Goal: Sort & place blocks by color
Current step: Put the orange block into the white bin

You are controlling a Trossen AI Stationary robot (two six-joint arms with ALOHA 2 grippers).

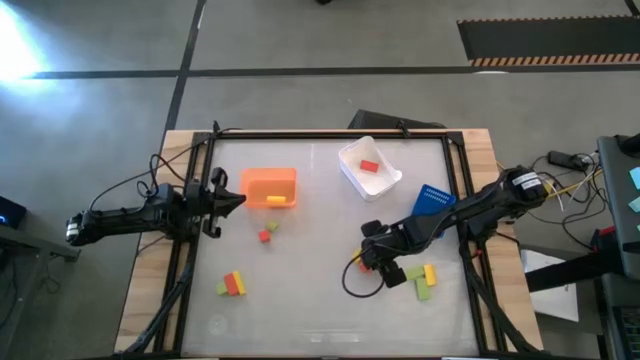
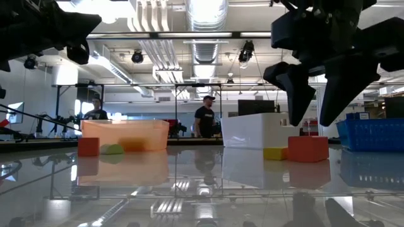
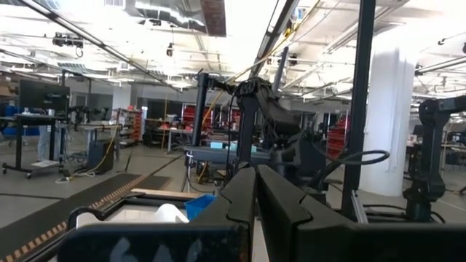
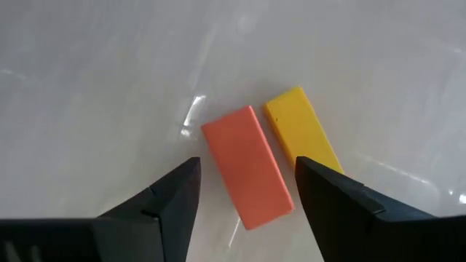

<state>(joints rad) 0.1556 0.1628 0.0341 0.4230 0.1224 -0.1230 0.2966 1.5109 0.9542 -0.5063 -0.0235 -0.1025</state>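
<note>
White tabletop (image 1: 320, 300) under workshop ceiling; right gripper (image 4: 246, 191) released, fingers spread above red block (image 4: 247, 177), not touching; yellow block (image 4: 301, 131) just beside it; left gripper (image 1: 232, 200) clenched, empty, near orange bin (image 1: 270, 186).

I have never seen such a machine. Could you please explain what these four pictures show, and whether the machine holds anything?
It is a robot with two dark arms at a table, and each arm ends in a two-finger claw. One camera looks down from above, one looks level across the table, and one sits on each wrist. On the table lie an orange bin, a white bin, a blue bin and small red, yellow and green blocks. The right claw hangs open above a red block, beside a yellow block, and holds nothing. The left claw waits shut beside the orange bin.
</note>
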